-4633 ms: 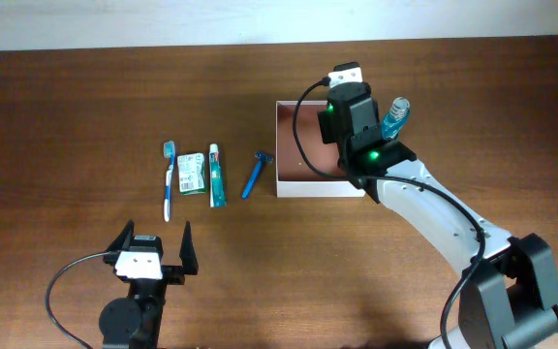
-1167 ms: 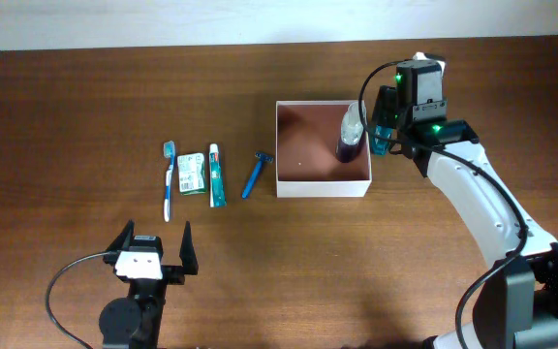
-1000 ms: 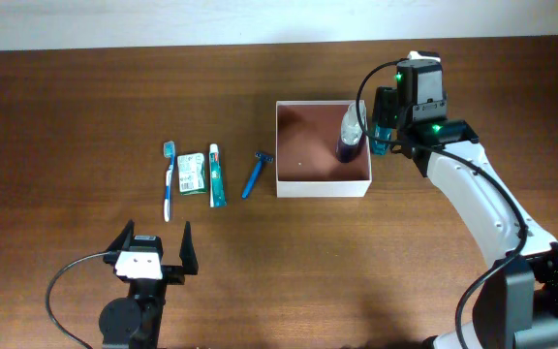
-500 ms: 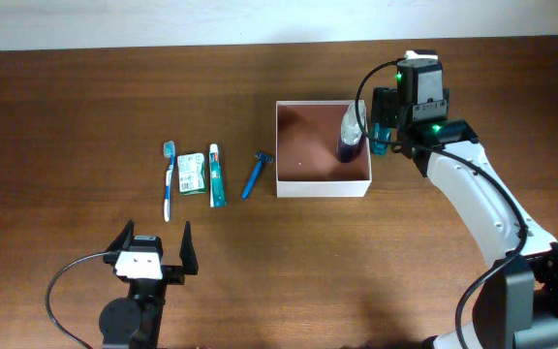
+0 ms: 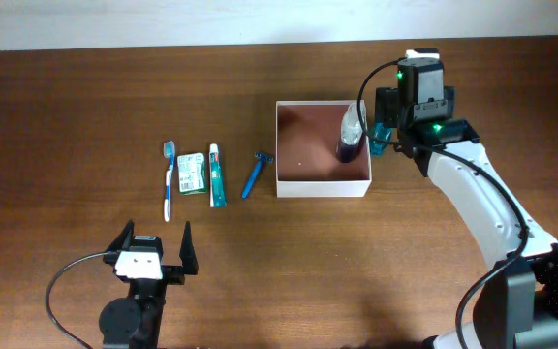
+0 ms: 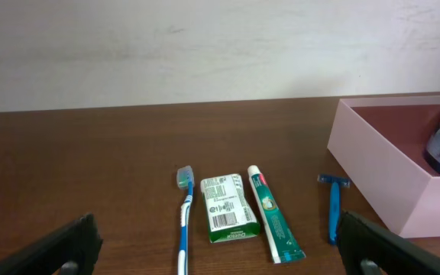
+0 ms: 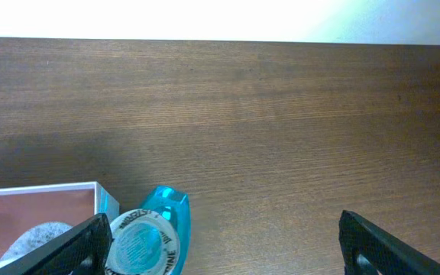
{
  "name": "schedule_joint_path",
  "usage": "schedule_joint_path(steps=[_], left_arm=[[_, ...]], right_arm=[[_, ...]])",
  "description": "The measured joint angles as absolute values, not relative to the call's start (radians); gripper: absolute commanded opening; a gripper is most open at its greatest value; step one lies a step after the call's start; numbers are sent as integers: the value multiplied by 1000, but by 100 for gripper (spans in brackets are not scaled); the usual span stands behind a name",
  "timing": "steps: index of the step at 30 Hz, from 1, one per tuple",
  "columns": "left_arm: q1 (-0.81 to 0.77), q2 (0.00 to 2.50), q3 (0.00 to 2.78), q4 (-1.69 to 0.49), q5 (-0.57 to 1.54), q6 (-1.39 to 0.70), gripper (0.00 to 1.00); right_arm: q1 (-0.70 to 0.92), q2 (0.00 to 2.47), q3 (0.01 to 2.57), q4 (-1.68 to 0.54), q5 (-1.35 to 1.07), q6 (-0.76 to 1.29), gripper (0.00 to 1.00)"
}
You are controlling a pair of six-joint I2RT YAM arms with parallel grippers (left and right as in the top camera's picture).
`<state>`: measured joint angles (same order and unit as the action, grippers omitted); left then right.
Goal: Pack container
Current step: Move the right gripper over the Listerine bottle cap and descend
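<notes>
The container, a white box with a reddish-brown inside, sits at mid table. A purple bottle with a pale cap stands in its far right corner. Just outside its right wall stands a blue bottle with a white cap. My right gripper hovers there, open wide. In the right wrist view the blue bottle is beside the left finger of the right gripper, and nothing is clamped. My left gripper rests open near the front edge, empty.
Left of the container lie a blue razor, a toothpaste tube, a small green-and-white packet and a blue toothbrush in a row. Bare wood stretches right of the blue bottle.
The right arm has left the container, with the purple bottle now inside, and moved to its right side. In the last second its jaws spread wider. The left arm has stayed still.
</notes>
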<state>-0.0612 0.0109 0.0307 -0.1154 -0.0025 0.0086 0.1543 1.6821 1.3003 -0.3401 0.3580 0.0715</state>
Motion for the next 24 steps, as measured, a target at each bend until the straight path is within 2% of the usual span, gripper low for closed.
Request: schedule_joint_path(steps=[14,24], left_arm=[[-61,11,31,-115,-2,9,99],[-61,11,31,-115,-2,9,99]], right_arm=[[154,1599,1328,-383,340,109,87],[154,1740,1332,-381,255,160,84]])
